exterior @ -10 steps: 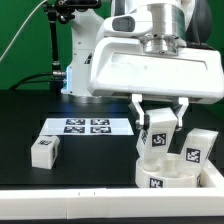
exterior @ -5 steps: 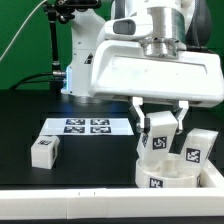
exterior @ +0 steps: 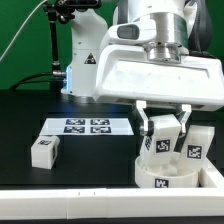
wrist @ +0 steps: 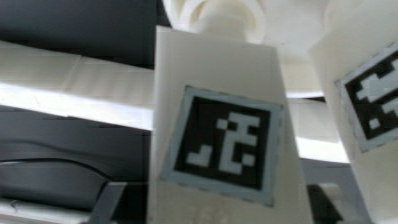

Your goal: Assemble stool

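My gripper [exterior: 165,127] is shut on a white stool leg [exterior: 162,139], which stands upright with its tag facing out. The leg's lower end is at the round white seat [exterior: 160,178], near the front at the exterior view's right. A second leg [exterior: 197,150] stands in the seat just to the right of the held one. The third leg [exterior: 43,150] lies loose on the black table at the left. In the wrist view the held leg [wrist: 217,130] fills the middle between my gripper's [wrist: 217,200] fingers [wrist: 118,195], and the second leg's tag [wrist: 370,100] shows beside it.
The marker board [exterior: 87,126] lies flat on the table behind the loose leg. A white border rail [exterior: 70,191] runs along the front edge. A white robot base and stand [exterior: 85,60] rise at the back in front of a green backdrop.
The arm has turned a little and sunk slightly, bringing the held leg lower onto the seat. The jaws kept their grip. The loose leg and the marker board have not moved.
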`<state>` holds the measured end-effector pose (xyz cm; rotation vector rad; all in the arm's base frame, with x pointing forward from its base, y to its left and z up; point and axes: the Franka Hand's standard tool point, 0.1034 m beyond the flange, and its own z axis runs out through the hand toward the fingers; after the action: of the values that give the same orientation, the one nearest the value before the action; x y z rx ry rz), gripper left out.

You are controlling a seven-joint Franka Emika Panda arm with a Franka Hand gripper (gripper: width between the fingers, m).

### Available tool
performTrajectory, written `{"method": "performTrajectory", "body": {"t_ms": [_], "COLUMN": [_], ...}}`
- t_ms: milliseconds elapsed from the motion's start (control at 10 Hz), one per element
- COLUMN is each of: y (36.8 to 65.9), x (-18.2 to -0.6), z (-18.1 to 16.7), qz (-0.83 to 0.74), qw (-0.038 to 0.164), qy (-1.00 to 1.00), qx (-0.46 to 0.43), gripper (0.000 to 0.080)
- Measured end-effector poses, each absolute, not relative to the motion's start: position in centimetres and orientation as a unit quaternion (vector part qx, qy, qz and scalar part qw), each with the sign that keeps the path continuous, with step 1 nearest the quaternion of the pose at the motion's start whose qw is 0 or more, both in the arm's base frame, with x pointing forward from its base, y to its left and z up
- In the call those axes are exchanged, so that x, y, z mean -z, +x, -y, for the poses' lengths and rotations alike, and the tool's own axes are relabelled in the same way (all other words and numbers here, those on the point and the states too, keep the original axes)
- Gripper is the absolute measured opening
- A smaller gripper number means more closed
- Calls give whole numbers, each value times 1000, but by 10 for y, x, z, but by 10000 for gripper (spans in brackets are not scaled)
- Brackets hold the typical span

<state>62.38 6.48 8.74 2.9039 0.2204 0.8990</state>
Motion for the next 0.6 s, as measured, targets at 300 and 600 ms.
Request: {"method": "performTrajectory", "body": {"t_ms": [300,600], "y": [615,616], "x": [-80,-80], "z": [-65,-64], "qz": [-59,-47], "qw": [51,50], "qy": [947,948], "qx": [-312,-312], "gripper": [327,327]}}
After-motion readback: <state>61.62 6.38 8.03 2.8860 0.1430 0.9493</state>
